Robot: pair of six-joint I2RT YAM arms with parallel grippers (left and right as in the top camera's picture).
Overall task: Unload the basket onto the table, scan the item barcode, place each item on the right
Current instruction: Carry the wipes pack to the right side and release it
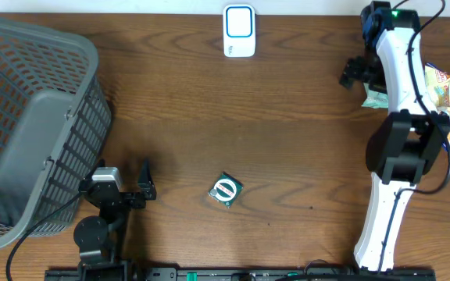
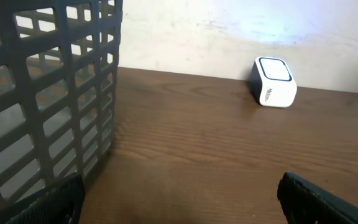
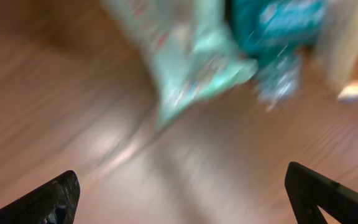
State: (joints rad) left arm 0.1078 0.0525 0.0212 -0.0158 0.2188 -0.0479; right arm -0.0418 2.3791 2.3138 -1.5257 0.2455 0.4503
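**STATION STATUS: ITEM ON BENCH, BOTH TOOLS APART**

**Overhead view.** The item lies flat on the brown wooden bench, about midway between the left and right edges and in the half nearer the near edge. It is a small dark green packet, roughly square and turned corner-on to the bench edges. Its top face carries a white ring crossed by a diagonal bar. No barcode can be made out on this face. Nothing touches the item.

The scanner, a white block with a blue-bordered face, stands at the middle of the far edge, well apart from the item. A grey slatted basket fills the left side of the bench.

The left tool sits beside the basket near the near-left corner, with its fingers apart and empty. The right tool hangs near the far-right corner, next to a pile of packets at the right edge.

**Left wrist view.** The left tool shows both finger tips at the lower frame corners, wide apart, with bare bench between them. The basket wall rises at the left. The scanner stands ahead at the far edge, against a pale wall. The item is not in this view.

**Right wrist view.** The picture is blurred. The right tool has its fingers wide apart, with nothing between them. Ahead lie a mint-green packet and a teal packet; their print cannot be read.
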